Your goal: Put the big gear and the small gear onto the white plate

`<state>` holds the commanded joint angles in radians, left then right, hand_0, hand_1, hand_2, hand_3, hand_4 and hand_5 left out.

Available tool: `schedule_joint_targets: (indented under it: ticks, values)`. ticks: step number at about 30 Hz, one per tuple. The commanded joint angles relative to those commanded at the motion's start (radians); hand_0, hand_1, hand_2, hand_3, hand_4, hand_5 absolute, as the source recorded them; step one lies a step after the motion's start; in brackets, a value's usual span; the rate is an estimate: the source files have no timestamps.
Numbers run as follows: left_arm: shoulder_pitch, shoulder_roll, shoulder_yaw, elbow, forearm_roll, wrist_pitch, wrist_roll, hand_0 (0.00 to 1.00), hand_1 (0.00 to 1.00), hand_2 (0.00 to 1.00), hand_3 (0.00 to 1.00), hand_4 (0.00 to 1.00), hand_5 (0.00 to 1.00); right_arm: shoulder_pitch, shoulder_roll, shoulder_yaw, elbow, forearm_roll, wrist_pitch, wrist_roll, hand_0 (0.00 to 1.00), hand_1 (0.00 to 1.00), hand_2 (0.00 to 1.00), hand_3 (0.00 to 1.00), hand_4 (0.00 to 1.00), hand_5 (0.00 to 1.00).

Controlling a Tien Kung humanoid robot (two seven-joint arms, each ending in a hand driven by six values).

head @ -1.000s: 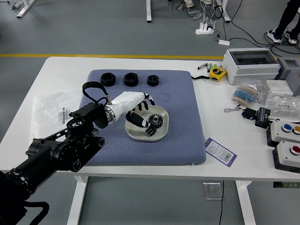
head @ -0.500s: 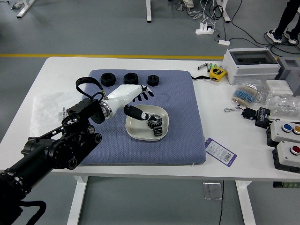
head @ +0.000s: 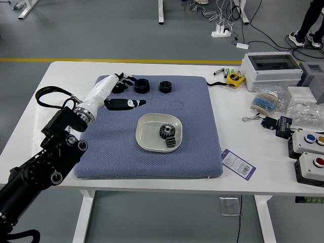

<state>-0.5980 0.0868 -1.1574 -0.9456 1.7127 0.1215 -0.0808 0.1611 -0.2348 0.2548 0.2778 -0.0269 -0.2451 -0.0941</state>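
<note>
The robot's left hand [head: 103, 90], white with black fingers, is spread open, holding nothing, above the blue-grey textured mat [head: 111, 152]. At its four o'clock sits the cream rounded-square plate [head: 146, 132], bearing a dark round toothed gear [head: 167, 130] and, toward that one's five o'clock, a dark ribbed cylindrical gear [head: 171, 142].

My left hand [head: 123, 92] is open, over by the black nuts [head: 142, 86]. One gear [head: 167, 130] sits on the white plate [head: 147, 140], and the other gear [head: 171, 142] is right next to it, closer to me. The plate is on the blue mat [head: 197, 157].
</note>
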Motion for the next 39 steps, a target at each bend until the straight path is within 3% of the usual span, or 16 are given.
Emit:
schedule_joint_targets:
  ticks: [4,9,14,17,20,26,27,32,33,38,39]
  values:
    - [0.059,0.006,-0.055,-0.071,-0.168,-0.006,-0.015,0.466,0.576,0.628,0.636,0.967,0.449,0.0,-0.001,-0.009,-0.002,0.017,0.001,0.007,0.686,0.667,0.73,0.574,0.798,0.712]
    - [0.121,0.037,-0.091,-0.173,-0.356,-0.025,-0.042,0.458,0.564,0.613,0.624,0.944,0.441,-0.004,-0.002,-0.02,-0.004,0.04,0.002,0.015,0.686,0.665,0.73,0.574,0.797,0.71]
    - [0.219,0.06,-0.124,-0.277,-0.554,-0.046,-0.036,0.458,0.564,0.613,0.624,0.944,0.441,-0.015,-0.001,-0.038,-0.006,0.069,0.004,0.026,0.686,0.665,0.73,0.574,0.797,0.71]
    - [0.283,0.06,-0.164,-0.329,-0.67,-0.052,-0.041,0.468,0.563,0.613,0.618,0.933,0.453,-0.033,-0.004,-0.088,-0.005,0.136,0.01,0.057,0.686,0.666,0.731,0.574,0.798,0.709]
    - [0.326,0.057,-0.2,-0.353,-0.686,-0.052,-0.053,0.468,0.563,0.613,0.618,0.933,0.453,-0.047,-0.008,-0.132,0.0,0.201,0.016,0.08,0.686,0.666,0.731,0.574,0.798,0.709]
    - [0.384,0.06,-0.266,-0.348,-0.697,-0.042,-0.087,0.473,0.557,0.604,0.617,0.927,0.461,-0.077,-0.008,-0.221,0.005,0.355,0.029,0.124,0.687,0.677,0.746,0.575,0.797,0.71]
    - [0.398,0.065,-0.28,-0.354,-0.696,-0.043,-0.089,0.474,0.555,0.602,0.617,0.923,0.462,-0.089,-0.006,-0.239,0.003,0.398,0.047,0.127,0.78,0.747,0.812,0.657,0.811,0.702]
    - [0.433,0.068,-0.332,-0.365,-0.688,-0.04,-0.089,0.474,0.555,0.602,0.617,0.923,0.462,-0.124,0.0,-0.166,-0.004,0.468,0.117,0.065,0.78,0.747,0.812,0.657,0.811,0.702]
    - [0.437,0.069,-0.338,-0.365,-0.687,-0.04,-0.089,0.475,0.553,0.599,0.616,0.917,0.466,-0.128,0.0,-0.159,-0.005,0.477,0.123,0.055,0.865,0.806,0.868,0.793,0.872,0.75]
    - [0.448,0.066,-0.362,-0.364,-0.678,-0.033,-0.091,0.475,0.553,0.599,0.616,0.917,0.466,-0.147,0.0,-0.142,-0.007,0.534,0.156,0.034,0.865,0.806,0.868,0.793,0.872,0.75]
    - [0.447,0.064,-0.366,-0.362,-0.674,-0.03,-0.092,0.473,0.549,0.596,0.617,0.91,0.476,-0.149,0.001,-0.14,-0.008,0.541,0.159,0.035,0.852,0.818,0.872,0.831,0.883,0.758]
